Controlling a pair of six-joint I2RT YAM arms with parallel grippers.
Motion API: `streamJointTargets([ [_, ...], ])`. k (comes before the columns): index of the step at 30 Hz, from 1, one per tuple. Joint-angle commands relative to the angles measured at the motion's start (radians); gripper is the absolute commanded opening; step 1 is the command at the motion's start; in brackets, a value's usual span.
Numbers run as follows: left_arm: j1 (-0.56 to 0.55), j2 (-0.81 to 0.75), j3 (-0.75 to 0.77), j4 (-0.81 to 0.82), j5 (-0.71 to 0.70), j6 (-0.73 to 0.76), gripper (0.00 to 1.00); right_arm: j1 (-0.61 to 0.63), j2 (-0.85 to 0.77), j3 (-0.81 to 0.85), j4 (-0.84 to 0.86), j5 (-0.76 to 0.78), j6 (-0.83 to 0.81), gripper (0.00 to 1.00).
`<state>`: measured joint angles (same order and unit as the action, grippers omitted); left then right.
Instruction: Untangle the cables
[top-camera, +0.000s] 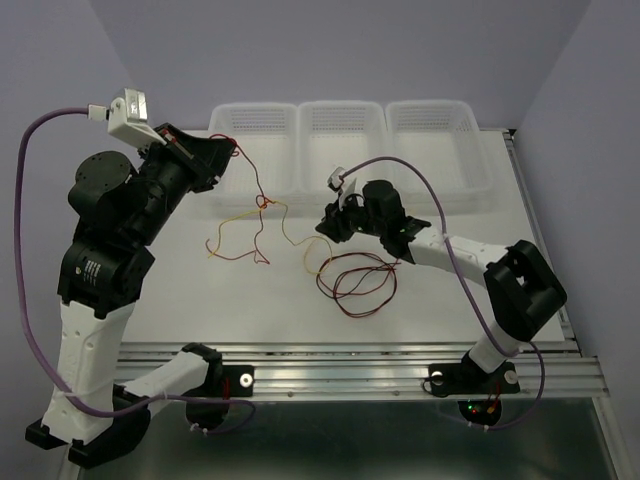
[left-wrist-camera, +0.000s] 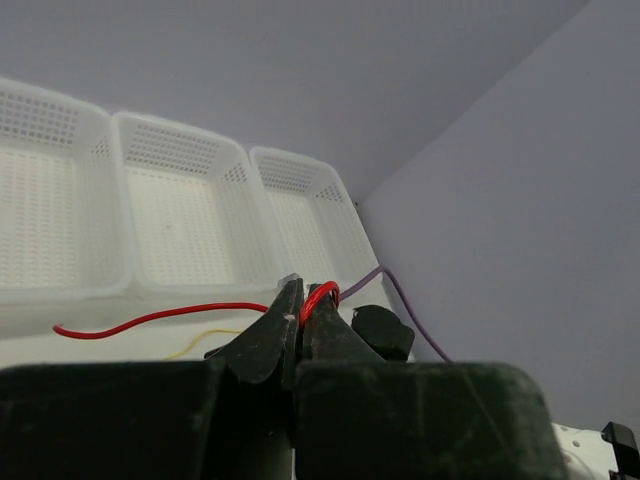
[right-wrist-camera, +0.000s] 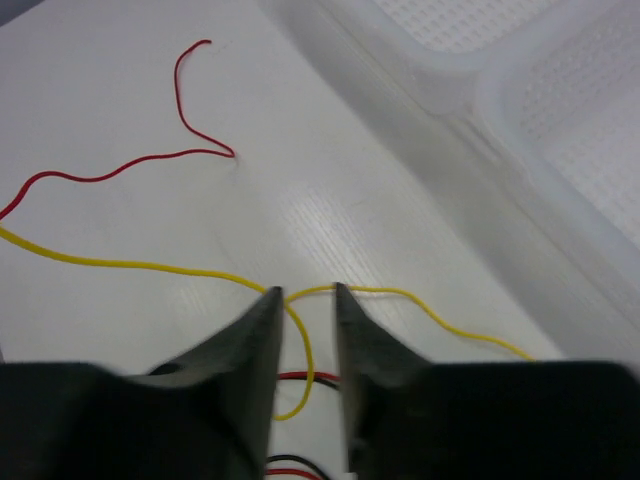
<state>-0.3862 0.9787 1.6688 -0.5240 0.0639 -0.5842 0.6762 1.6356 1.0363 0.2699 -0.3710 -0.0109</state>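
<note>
baskets behind; left gripper clamps red cable; right gripper apart over yellow cable

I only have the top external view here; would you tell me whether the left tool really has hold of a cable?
Observer: Yes. In the left wrist view the left tool is shut on the red cable, which curls over its tips.
Operator: Thank you. Is the right tool gripping anything?
Observer: No. The right wrist view shows the right tool open, with the yellow cable crossing between its fingers, unclamped.
Operator: Does anything else lie inside that gap?
Observer: Yes. A red strand lies on the table further back between the fingers.
</note>
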Motion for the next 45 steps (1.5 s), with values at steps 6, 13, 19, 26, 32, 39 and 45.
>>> streamJointTargets([
  [6, -0.003, 0.025, 0.124, 0.006, 0.031, 0.021, 0.0, 0.008, 0.053, -0.01, -0.069, 0.014, -0.011, 0.89],
  [13, -0.003, 0.051, 0.178, -0.015, 0.017, 0.032, 0.0, 0.008, -0.057, -0.074, -0.101, 0.029, 0.008, 0.94],
  [19, -0.005, 0.037, 0.158, -0.008, 0.025, 0.024, 0.0, 0.008, 0.058, -0.07, -0.035, -0.061, 0.097, 0.93],
  [26, -0.005, 0.008, 0.118, 0.013, -0.015, 0.004, 0.0, 0.026, 0.11, -0.019, 0.072, -0.027, 0.189, 0.11],
  [32, -0.003, -0.051, -0.104, 0.045, -0.188, -0.038, 0.0, 0.026, -0.098, 0.049, -0.079, 0.367, 0.186, 0.01],
  [39, 0.0, -0.026, -0.4, 0.061, -0.45, -0.17, 0.0, -0.027, -0.33, 0.288, -0.325, 0.737, 0.111, 0.01],
  [45, 0.055, 0.069, -0.575, 0.061, -0.5, -0.216, 0.0, -0.061, -0.346, 0.516, -0.344, 0.903, -0.053, 0.01],
])
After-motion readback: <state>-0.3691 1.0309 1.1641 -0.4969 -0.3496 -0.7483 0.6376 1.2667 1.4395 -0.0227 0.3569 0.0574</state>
